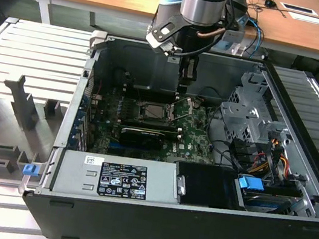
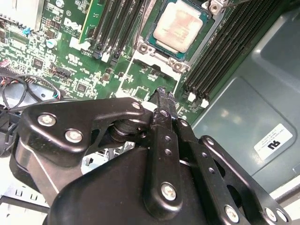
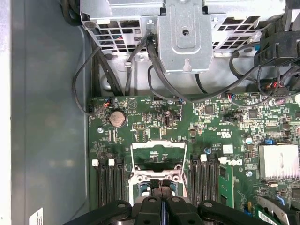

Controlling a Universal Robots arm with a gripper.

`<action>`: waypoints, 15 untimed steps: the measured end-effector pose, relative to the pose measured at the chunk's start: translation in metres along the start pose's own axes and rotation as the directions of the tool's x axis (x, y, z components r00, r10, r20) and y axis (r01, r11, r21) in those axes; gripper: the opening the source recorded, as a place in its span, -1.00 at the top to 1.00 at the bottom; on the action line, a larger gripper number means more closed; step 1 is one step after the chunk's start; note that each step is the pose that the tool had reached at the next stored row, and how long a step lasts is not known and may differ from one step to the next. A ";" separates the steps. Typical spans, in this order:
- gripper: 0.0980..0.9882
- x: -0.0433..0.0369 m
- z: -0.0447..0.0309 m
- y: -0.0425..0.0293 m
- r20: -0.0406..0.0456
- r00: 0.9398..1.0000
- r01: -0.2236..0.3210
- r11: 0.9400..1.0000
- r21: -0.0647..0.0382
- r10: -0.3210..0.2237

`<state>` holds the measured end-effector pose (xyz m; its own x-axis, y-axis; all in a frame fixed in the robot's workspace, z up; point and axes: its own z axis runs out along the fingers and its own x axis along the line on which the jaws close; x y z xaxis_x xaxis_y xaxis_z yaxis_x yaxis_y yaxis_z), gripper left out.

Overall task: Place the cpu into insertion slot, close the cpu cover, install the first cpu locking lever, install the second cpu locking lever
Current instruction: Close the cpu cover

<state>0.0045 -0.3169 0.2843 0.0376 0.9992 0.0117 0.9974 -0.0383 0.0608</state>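
Observation:
The cpu (image 2: pixel 180 26), a pale silver square chip, lies seated in the insertion slot (image 2: pixel 149 46) on the green motherboard; in the exterior view the insertion slot (image 1: pixel 153 113) sits mid-board. The cpu cover (image 3: pixel 157 145), a thin metal frame with a square window, stands swung open off the slot. My gripper (image 2: pixel 161 92) hangs just above the slot's edge near the cover hinge, fingers shut together with nothing between them. The first wrist view has my gripper (image 3: pixel 161 186) over the socket, and in the exterior view the gripper (image 1: pixel 184 92) points down into the case. A thin locking lever (image 1: pixel 187 104) sticks up beside the slot.
Black memory slots (image 3: pixel 108 180) flank the socket on both sides. A long black expansion card (image 1: pixel 141 135) lies nearer the power supply (image 1: pixel 116 177). A metal drive cage (image 1: pixel 248 119) with cables fills the exterior view's right. A finned heatsink (image 3: pixel 279 161) sits on the board.

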 end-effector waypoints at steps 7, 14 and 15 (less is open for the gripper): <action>0.98 0.0005 0.0002 0.0040 0.000 1.000 0.000 1.000 0.000 0.000; 0.98 0.0008 0.0005 0.0082 0.000 1.000 0.000 1.000 0.000 0.000; 0.98 0.0008 0.0005 0.0089 0.000 1.000 0.000 1.000 0.000 0.000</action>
<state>0.0134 -0.3164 0.2843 0.0376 0.9992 0.0118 0.9974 -0.0383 0.0608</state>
